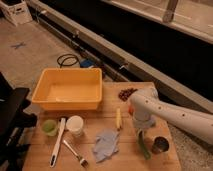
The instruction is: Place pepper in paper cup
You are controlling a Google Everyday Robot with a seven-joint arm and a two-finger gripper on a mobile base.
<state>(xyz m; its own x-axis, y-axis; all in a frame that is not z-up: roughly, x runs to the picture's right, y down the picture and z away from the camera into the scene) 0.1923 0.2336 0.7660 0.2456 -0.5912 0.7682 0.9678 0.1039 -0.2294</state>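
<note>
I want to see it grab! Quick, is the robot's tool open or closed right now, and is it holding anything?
The tool: closed, low over the right side of the table, apparently pinching the upper end of the pepper.

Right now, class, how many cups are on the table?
3: a green cup at picture left, a white paper cup beside it, a metal cup at picture right, next to the claw over the pepper. None seems hidden.
</note>
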